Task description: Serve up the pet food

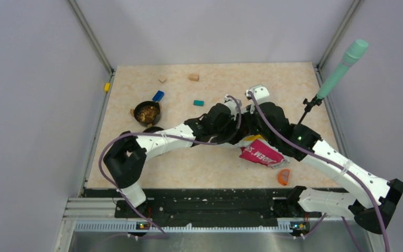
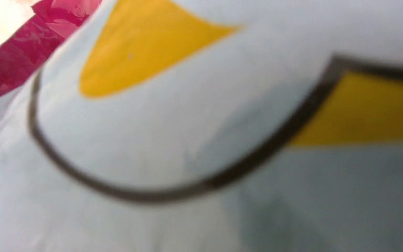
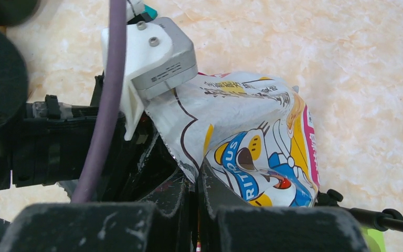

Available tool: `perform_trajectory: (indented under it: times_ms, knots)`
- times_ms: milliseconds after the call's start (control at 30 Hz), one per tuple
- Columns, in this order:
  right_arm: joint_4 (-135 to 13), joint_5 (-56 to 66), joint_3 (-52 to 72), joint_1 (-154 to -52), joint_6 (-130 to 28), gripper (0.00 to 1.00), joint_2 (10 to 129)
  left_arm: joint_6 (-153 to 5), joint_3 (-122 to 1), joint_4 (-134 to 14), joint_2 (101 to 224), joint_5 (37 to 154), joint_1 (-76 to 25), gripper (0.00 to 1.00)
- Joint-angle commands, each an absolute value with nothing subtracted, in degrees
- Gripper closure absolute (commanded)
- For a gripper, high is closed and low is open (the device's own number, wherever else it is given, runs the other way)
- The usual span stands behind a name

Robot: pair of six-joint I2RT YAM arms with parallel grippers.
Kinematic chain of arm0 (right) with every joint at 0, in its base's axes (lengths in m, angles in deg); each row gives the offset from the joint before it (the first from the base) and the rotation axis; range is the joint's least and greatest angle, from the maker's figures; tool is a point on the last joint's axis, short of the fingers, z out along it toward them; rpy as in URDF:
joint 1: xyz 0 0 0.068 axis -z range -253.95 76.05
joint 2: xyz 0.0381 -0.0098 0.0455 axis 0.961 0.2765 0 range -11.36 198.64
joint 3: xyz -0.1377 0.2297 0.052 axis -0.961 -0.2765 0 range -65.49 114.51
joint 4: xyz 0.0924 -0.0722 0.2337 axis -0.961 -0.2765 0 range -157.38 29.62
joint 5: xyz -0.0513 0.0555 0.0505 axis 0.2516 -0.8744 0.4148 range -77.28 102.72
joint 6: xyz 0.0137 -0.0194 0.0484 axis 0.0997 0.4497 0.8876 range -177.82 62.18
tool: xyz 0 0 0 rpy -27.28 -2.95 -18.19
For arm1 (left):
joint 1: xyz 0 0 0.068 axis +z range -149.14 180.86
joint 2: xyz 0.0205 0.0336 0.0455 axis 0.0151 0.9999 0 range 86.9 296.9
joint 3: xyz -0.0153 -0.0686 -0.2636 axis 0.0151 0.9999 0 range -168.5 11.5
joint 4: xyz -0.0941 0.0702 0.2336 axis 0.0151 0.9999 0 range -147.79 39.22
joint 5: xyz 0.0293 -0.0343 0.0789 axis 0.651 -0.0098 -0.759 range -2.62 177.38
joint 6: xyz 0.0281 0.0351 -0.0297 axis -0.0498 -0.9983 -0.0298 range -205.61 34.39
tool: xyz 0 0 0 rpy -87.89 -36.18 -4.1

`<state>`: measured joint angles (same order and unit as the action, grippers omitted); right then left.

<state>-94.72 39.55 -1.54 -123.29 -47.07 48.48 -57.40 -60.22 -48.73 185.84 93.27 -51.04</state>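
Mid-table, right pincer [image 3: 197,181] clamped on glossy cartoon-cat bag [image 3: 252,136]; left pincer [image 3: 160,152] grip hidden, cannot tell. Brown kibble heap [image 1: 148,111] sits in black bowl [image 1: 159,108]. Risk: slick foil slips or tears, spilling pellets over table [image 1: 189,168].

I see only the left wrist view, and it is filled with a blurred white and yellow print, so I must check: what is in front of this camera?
Observer: It is the pet food bag. The right wrist view shows the left wrist camera close against it.
Operator: Does the other arm hold it?
Observer: Yes, the right gripper is shut on the bag's crumpled edge.
Operator: Is any food served?
Observer: The top view shows brown kibble in a black bowl, to the left of the bag and apart from it.
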Motion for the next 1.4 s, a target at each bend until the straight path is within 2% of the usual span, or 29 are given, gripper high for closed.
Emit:
perform_trajectory:
  times_ms: [0, 400, 800, 967, 1367]
  knots:
    - [-88.4, 38.3, 1.2, -124.2, -46.5, 1.00, 45.4, -61.0, -54.8, -63.7, 180.9, 85.4, -49.8, 1.00]
    - [-87.4, 38.5, 1.4, -124.2, -47.6, 1.00, 47.1, -70.4, -41.5, -74.6, 170.8, 85.7, -52.6, 1.00]
    - [-86.1, 37.3, 2.8, -124.0, -49.1, 1.00, 50.0, -74.4, -36.9, -66.9, 161.8, 87.1, -53.1, 1.00]
    - [-85.8, 36.7, 3.3, -123.8, -49.1, 1.00, 50.8, -76.9, -33.3, -66.7, 158.7, 91.9, -53.4, 1.00]
    - [-87.9, 33.7, 4.5, -122.6, -45.1, 1.00, 50.8, -79.9, -29.3, -64.0, 150.8, 90.1, -54.7, 1.00]
